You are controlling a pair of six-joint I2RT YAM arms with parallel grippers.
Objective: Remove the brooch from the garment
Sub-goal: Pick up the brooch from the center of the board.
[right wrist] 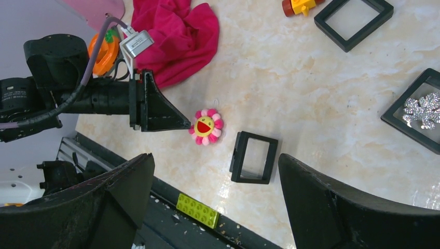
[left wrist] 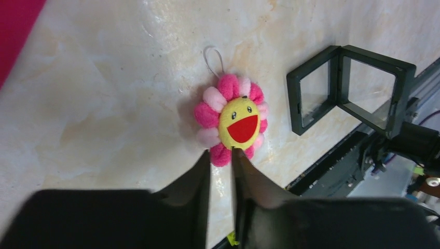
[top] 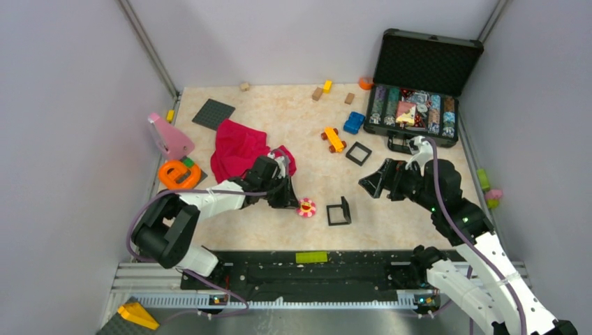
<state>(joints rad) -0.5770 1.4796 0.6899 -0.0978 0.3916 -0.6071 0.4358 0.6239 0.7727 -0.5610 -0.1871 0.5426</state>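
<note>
The brooch (top: 306,207) is a plush flower with pink and white petals and a yellow smiling face. It lies flat on the marble tabletop, apart from the crumpled red garment (top: 237,148). My left gripper (top: 292,202) reaches in low from the garment side. In the left wrist view its fingers stand nearly together, and the left gripper (left wrist: 223,153) is just opening at the lowest pink petal of the brooch (left wrist: 234,120), holding nothing. A corner of the garment (left wrist: 14,31) shows at top left. My right gripper (top: 370,183) hovers wide open to the right, and nothing lies between the fingers of the right gripper (right wrist: 215,158).
A black frame box (top: 339,211) stands just right of the brooch, another (top: 358,153) farther back. An orange ring toy (top: 178,173) and pink piece (top: 169,136) sit left of the garment. Toy car (top: 334,139), blue block (top: 354,123), open case (top: 419,105) at back right. Green brick (top: 311,257) on the near rail.
</note>
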